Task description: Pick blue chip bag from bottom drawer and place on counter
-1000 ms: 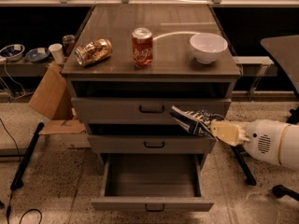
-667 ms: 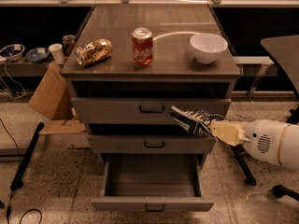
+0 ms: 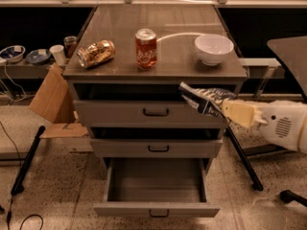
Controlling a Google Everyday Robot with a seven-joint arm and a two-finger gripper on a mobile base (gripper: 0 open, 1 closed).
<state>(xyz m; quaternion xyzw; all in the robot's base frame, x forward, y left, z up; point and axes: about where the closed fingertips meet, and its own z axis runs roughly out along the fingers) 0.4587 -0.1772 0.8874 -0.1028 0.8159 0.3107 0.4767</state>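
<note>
Grey cabinet fills the room's middle, and its glossy tabletop (image 3: 172,56) lies just above the hand (image 3: 225,110). Well below the hand, the bottom drawer (image 3: 156,210) stands pulled out and looks empty. The hand is closed on one end of the blue chip bag (image 3: 201,99), held in the air before the top drawer, so the picking seems done and the placing remains. Above the hand, a white bowl (image 3: 214,48) looks empty; farther off are a red can (image 3: 146,48) and a lying gold can (image 3: 96,53).
</note>
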